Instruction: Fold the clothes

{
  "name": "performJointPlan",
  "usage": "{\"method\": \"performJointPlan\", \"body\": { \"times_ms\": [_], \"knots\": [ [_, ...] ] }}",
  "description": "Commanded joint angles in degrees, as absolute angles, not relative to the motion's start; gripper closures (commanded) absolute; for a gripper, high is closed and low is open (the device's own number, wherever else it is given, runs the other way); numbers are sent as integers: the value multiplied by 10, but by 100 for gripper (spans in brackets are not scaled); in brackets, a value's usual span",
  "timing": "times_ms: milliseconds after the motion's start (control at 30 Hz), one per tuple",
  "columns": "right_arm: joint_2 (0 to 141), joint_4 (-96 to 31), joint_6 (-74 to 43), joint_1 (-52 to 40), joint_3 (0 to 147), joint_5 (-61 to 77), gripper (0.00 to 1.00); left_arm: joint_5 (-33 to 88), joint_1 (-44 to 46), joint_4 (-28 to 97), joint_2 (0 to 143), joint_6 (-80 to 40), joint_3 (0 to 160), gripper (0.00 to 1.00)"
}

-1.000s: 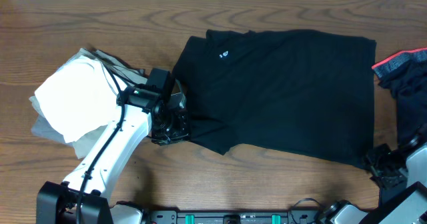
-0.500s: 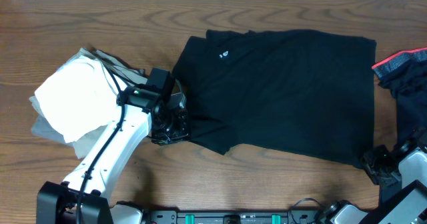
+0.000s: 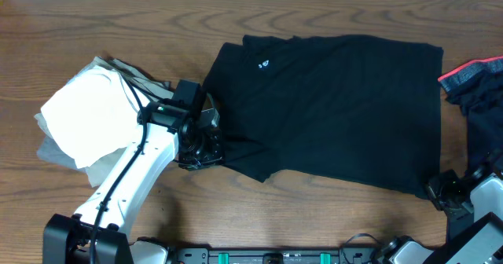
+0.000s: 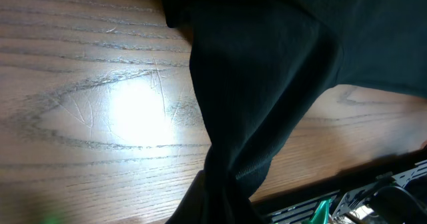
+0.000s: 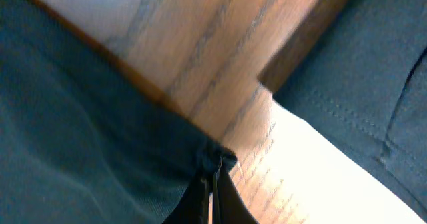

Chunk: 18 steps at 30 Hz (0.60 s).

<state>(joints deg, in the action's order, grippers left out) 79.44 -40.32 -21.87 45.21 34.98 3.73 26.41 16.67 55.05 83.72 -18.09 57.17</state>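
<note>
On a wooden table (image 3: 118,28), a black T-shirt (image 3: 338,107) lies spread flat across the middle, its small white logo (image 3: 264,64) toward the far left corner, while two robot grippers hold it along the near edge. The left gripper (image 3: 200,150) sits at the shirt's near left end, where a sleeve bunches up. Its wrist camera shows the black cloth drawn off the wood in a taut ridge and gathered into a narrow pinch at the bottom of the frame (the fingers themselves are buried in fabric), so the jaws are closed on the T-shirt. The right gripper (image 3: 442,192) is at the near right corner, its fingers pressed together with only a hairline between them and the shirt's corner caught at their tips. Left of the shirt, a white pile (image 3: 78,115) rests on grey-beige cloth (image 3: 49,150), near the left gripper and apart from the T-shirt. At the table's right edge, a black red-banded piece (image 3: 471,77) lies crumpled, just beside the shirt's right side.
</note>
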Motion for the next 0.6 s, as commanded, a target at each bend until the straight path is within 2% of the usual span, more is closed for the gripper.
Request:
{"method": "performJointPlan", "body": {
  "times_ms": [0,300,567],
  "knots": [
    [784,-432,-199,456,393,91,99,259,166,552,832,-170,583,94],
    [722,-565,-181,456,497,106,99,259,166,552,798,-171,583,94],
    [709,-594,-177,454,496,75,99,229,166,551,759,-170,583,94]
  ]
}}
